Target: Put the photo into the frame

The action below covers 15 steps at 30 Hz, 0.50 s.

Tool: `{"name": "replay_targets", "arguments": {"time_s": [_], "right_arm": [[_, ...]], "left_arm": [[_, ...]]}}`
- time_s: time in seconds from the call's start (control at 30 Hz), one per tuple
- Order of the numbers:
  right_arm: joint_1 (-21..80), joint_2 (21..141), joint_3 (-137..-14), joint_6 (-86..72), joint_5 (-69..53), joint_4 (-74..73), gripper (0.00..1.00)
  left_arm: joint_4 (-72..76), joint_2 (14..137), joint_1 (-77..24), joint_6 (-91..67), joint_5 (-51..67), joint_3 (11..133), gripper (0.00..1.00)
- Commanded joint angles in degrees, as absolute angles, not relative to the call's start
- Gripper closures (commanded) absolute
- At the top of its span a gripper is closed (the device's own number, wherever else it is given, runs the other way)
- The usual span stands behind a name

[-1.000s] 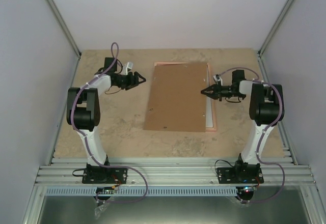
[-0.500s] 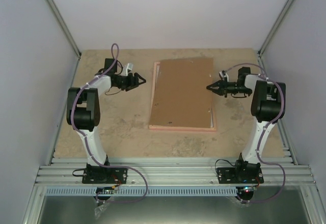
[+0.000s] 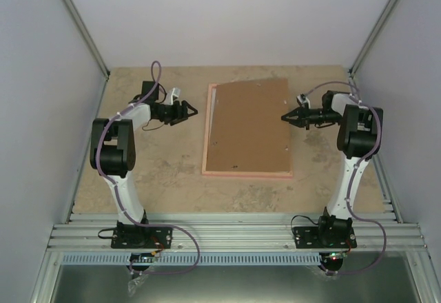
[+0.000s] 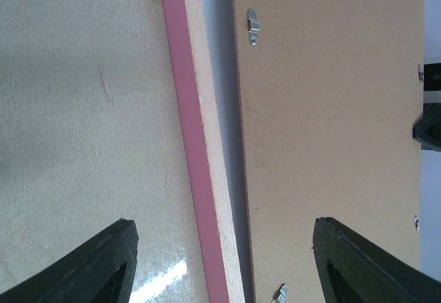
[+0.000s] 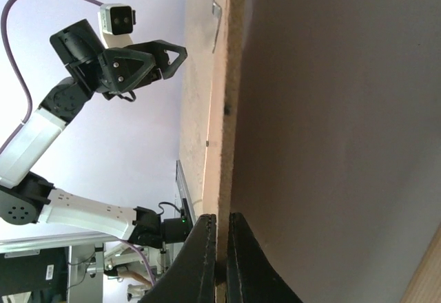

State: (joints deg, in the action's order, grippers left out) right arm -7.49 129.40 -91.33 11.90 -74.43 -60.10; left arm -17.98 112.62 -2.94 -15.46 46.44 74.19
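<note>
The frame (image 3: 247,173) lies between spread left fingers (image 4: 103,262) and right fingers (image 5: 203,262) (pinching the backing board (image 3: 248,127)).

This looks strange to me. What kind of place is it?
Probably a robot test bench: two arms bolted to a metal rail, white walls around a table, one picture frame on it.

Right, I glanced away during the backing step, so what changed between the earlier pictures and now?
The right gripper, shut on the right edge of the plain brown backing board, dragged the board rightward: it now covers the right side of the pink rectangular picture frame and bares its left rail. The open left gripper and the frame stayed put.
</note>
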Motion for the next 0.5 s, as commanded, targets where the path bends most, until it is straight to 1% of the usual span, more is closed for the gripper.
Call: {"name": "replay_targets", "arguments": {"time_s": [0.0, 0.33, 0.47], "right_arm": [[-8.2, 130.9, -95.3, 18.2, -72.8, -63.8, 1.0], [-8.3, 134.7, -101.8, 17.9, -72.8, -64.7, 1.0], [-7.7, 136.2, -102.6, 17.7, -73.1, -65.1, 0.99]], "left_arm": [[-16.9, 111.3, -2.9, -15.6, 48.0, 73.5, 0.29], [-17.0, 111.9, -2.9, -15.7, 48.3, 73.7, 0.29], [-17.0, 112.2, -2.8, -15.6, 48.4, 73.9, 0.29]]}}
